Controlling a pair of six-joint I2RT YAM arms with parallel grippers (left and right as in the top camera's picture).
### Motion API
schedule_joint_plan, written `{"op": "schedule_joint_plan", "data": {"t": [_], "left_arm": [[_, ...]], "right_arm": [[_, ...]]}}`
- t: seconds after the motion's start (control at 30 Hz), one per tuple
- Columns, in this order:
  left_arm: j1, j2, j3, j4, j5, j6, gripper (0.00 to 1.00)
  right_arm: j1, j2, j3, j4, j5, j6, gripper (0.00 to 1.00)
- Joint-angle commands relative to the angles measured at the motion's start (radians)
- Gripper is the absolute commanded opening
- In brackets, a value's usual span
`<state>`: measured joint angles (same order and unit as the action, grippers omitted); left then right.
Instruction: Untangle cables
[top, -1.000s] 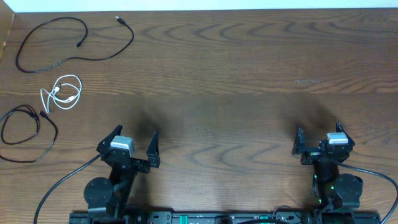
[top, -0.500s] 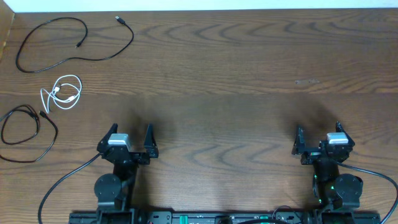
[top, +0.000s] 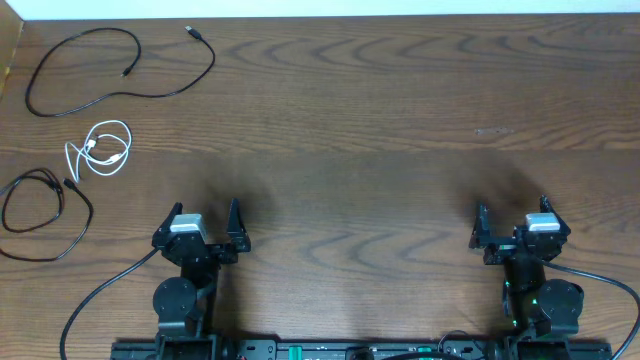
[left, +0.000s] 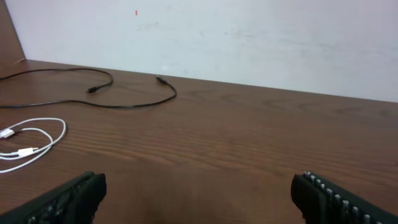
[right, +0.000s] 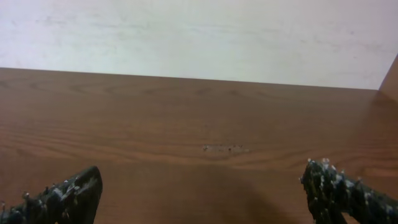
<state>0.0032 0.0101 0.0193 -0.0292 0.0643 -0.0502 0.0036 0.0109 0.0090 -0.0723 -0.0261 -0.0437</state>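
Three cables lie apart at the table's left. A long black cable (top: 110, 70) curves at the back left and also shows in the left wrist view (left: 118, 99). A coiled white cable (top: 100, 148) lies below it, seen in the left wrist view (left: 31, 140) too. A looped black cable (top: 40, 205) lies at the left edge. My left gripper (top: 200, 222) is open and empty near the front edge, well right of the cables; its fingers frame bare wood in the left wrist view (left: 199, 199). My right gripper (top: 512, 222) is open and empty at the front right (right: 202, 199).
The wooden table (top: 350, 130) runs back to a white wall (left: 249, 37). A small pale scuff (right: 221, 149) marks the wood ahead of the right gripper. Both arm bases stand at the front edge.
My left gripper has shifted slightly left and turned to face straight ahead. The right arm and the cables have not moved.
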Motion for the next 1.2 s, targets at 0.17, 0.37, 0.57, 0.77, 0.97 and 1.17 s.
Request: {"op": "schedule_joint_plan", "data": {"t": [0.17,0.37,0.57,0.77,0.97,1.17], "left_arm": [[-0.005,-0.009,-0.015,-0.044,-0.005,0.099,1.0],[-0.005,-0.009,-0.015,-0.045,-0.026,0.116,1.0],[-0.005,-0.009,-0.015,-0.049,-0.051,0.062,1.0],[-0.005,-0.009,-0.015,-0.048,-0.05,0.061,1.0],[-0.005,-0.009,-0.015,-0.044,-0.05,0.061,1.0],[-0.005,-0.006,-0.015,-0.044,-0.05,0.061,1.0]], "right_arm": [[-0.005,-0.005,-0.003,-0.003,0.005,0.013,0.99],[-0.005,-0.005,-0.003,-0.003,0.005,0.013,0.99],[-0.005,-0.005,-0.003,-0.003,0.005,0.013,0.99],[-0.005,-0.005,-0.003,-0.003,0.005,0.013,0.99],[-0.005,-0.005,-0.003,-0.003,0.005,0.013,0.99],[-0.005,-0.005,-0.003,-0.003,0.005,0.013,0.99]]}}
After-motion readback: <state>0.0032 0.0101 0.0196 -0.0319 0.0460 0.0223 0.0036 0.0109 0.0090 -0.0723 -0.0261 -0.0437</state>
